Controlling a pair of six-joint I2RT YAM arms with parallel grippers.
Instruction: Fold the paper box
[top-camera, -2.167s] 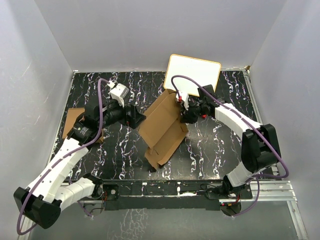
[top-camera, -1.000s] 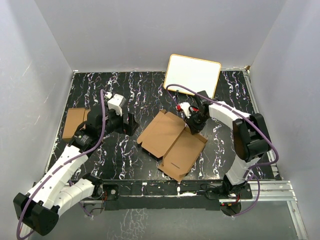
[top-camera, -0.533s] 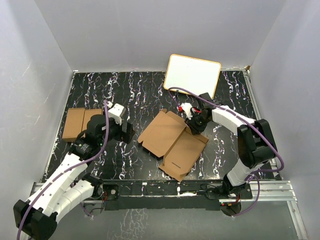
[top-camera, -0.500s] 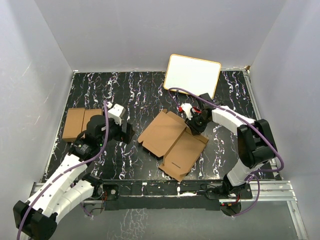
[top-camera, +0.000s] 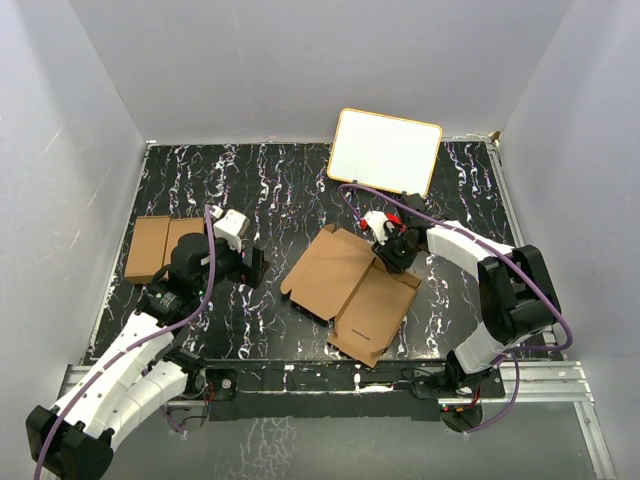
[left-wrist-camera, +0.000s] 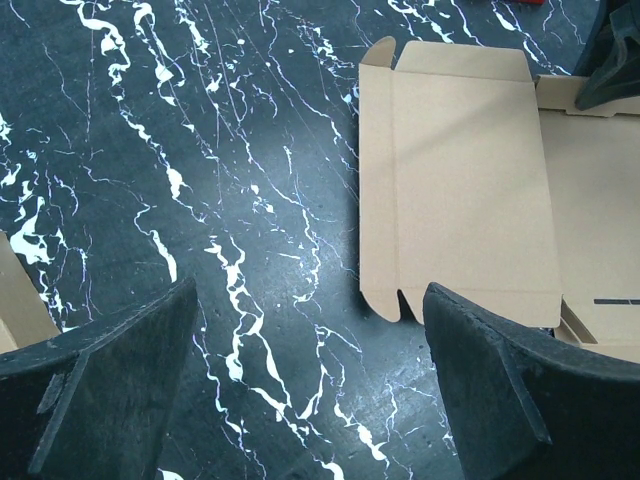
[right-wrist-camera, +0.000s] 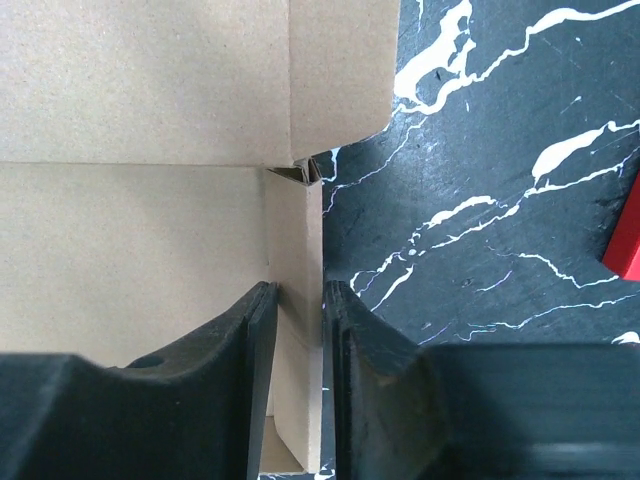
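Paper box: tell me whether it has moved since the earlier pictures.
Yes. The paper box has dropped from raised to flat, its far edge now farther from the white board, toward the near edge.

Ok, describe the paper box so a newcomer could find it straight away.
Look at the black marbled table: near its middle, in front of the white board, lies the paper box. It is one broad, spread-open brown sheet with creases and notched flaps, unlike the pair of small brown cartons at the left edge.
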